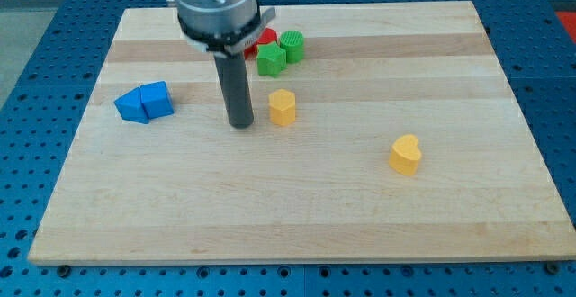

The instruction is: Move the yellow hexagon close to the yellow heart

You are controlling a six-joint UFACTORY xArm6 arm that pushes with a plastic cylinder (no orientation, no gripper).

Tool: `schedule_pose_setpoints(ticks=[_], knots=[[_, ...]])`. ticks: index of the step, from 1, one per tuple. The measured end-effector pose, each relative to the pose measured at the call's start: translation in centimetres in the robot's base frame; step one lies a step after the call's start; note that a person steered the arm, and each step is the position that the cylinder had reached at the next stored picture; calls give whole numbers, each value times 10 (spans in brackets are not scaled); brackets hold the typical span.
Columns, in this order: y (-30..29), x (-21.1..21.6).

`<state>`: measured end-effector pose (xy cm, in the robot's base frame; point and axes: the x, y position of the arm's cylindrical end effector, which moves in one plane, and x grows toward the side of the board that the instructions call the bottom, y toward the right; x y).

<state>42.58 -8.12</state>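
Observation:
The yellow hexagon (pixel 283 106) stands on the wooden board (pixel 297 198), a little left of the middle. The yellow heart (pixel 405 155) lies lower and towards the view's right, well apart from the hexagon. My tip (pixel 240 124) rests on the board just left of the yellow hexagon, with a small gap between them. The rod rises from the tip to the arm's grey body at the view's top.
Two blue blocks (pixel 144 102) sit together at the view's left. A green block (pixel 271 58), a second green block (pixel 292 44) and a red block (pixel 265 38) cluster near the top, partly behind the arm. The board's edges border a blue perforated table.

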Motion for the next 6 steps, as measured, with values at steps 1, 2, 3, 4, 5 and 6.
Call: schedule_pose_setpoints(ticks=[1, 2, 3, 4, 5, 6], knots=[[26, -19], [78, -7], [125, 17], [153, 28], [147, 30], [106, 42]])
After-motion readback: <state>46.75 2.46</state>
